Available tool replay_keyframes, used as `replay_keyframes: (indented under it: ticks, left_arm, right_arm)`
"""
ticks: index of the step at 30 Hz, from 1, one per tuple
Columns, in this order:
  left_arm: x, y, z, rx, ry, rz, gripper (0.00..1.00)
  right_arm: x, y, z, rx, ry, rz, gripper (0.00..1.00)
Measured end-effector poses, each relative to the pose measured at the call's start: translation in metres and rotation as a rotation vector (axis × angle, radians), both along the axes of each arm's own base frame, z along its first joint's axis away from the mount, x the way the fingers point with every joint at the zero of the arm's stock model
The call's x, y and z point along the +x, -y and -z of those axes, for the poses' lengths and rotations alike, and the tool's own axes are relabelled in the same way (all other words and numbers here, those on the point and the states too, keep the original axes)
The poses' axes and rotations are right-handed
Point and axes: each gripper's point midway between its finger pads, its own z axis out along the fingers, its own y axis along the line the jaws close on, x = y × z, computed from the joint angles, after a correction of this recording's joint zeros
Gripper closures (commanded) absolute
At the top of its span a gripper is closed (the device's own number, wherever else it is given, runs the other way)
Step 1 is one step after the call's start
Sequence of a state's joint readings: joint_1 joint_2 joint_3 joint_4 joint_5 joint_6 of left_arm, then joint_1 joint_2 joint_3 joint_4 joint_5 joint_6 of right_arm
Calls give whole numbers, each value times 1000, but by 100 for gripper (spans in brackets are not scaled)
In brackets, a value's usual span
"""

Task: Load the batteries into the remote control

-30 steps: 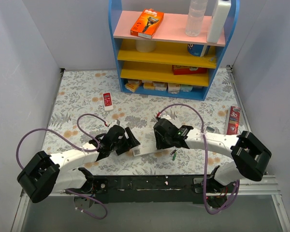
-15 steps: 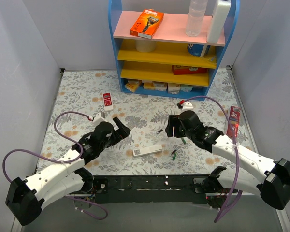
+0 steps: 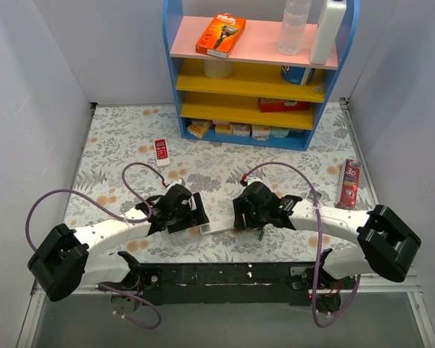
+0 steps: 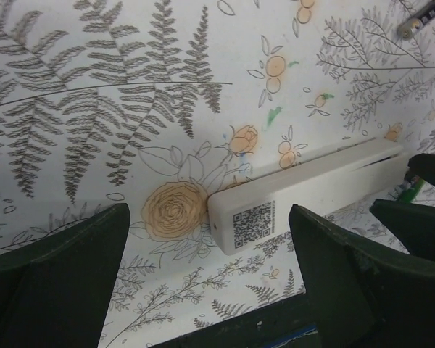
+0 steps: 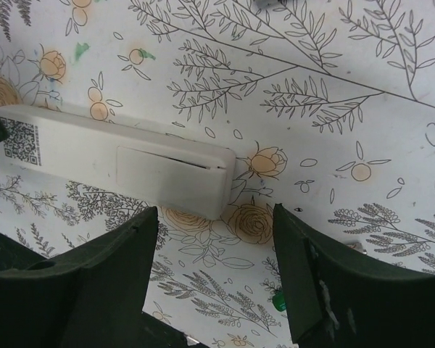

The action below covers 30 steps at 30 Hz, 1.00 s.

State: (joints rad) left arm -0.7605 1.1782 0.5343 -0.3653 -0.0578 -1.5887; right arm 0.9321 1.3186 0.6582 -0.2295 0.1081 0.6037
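Observation:
The remote control (image 3: 219, 227) lies flat on the floral table near the front edge, plain white back up, with a QR code at its left end (image 4: 252, 223). Its battery cover (image 5: 167, 170) sits on with a thin slit along one edge. My left gripper (image 3: 196, 215) is open, and the remote's left end lies just ahead of its jaws (image 4: 209, 217). At the other end my right gripper (image 3: 241, 215) is open too, the remote's corner just above its fingertips (image 5: 214, 217). A green battery (image 3: 262, 233) lies beside the right gripper, and a dark battery (image 4: 420, 18) lies farther back.
A short red-and-white remote (image 3: 160, 151) lies at the back left. The blue shelf unit (image 3: 254, 138) stands at the back. A red box (image 3: 350, 181) lies at the right. The black base rail (image 3: 225, 275) runs just in front of the remote.
Half a second ago both arms had swung out and away from the remote. Now both are back at its two ends, with the jaws wider than one second ago.

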Motion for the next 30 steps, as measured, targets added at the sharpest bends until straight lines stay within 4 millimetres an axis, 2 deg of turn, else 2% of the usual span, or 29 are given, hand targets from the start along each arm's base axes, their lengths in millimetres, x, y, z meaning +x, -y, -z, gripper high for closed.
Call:
replay_keyframes:
  ticks: [3, 6, 8, 14, 21, 30]
  left_arm:
    - [-3, 9, 1, -14, -4, 32, 13]
    - [-3, 15, 1, -26, -2, 47, 20]
    - [-3, 18, 1, -31, -2, 55, 21]
    - [-3, 25, 3, -41, -6, 70, 35]
    - [-5, 29, 6, -44, -12, 78, 44]
    - [-5, 31, 8, -47, -15, 81, 48]
  right_arm:
    - [-2, -2, 7, -15, -24, 3, 31]
    - [-1, -7, 10, -18, -38, 6, 31]
    - [-1, -10, 10, -15, -43, 1, 31]
    - [3, -21, 7, 11, -40, -4, 31]
    - [6, -29, 8, 25, -47, 4, 32]
    - [14, -32, 9, 14, -40, 25, 44]
